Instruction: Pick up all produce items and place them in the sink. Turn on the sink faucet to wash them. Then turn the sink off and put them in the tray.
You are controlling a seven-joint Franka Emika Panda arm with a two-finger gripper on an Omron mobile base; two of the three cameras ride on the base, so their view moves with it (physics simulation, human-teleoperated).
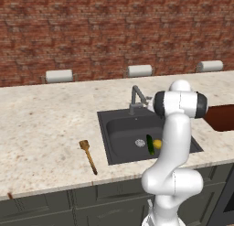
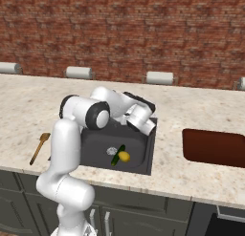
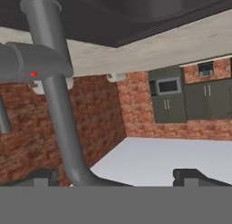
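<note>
Cucumber [image 1: 149, 144] and small yellow piece [image 1: 157, 144] lie touching on the floor of the dark sink [image 1: 119, 129], just at 3 o'clock of the round silver drain [image 1: 140, 142] in the left base view. At the basin's back rim, about 12 o'clock from the drain, stands the grey faucet [image 1: 136, 99], its spout angled over the basin. The white arm bends over the sink, its claw [image 3: 115, 175] up close to the faucet [image 3: 56, 100] with both finger tips spread wide apart, nothing between them. On the speckled surface [image 1: 45, 124], a wooden spoon [image 1: 87, 155] rests at 9 o'clock of the sink, well apart from it. The reddish-brown tray [image 2: 214, 147] sits at 3 o'clock of the basin.
</note>
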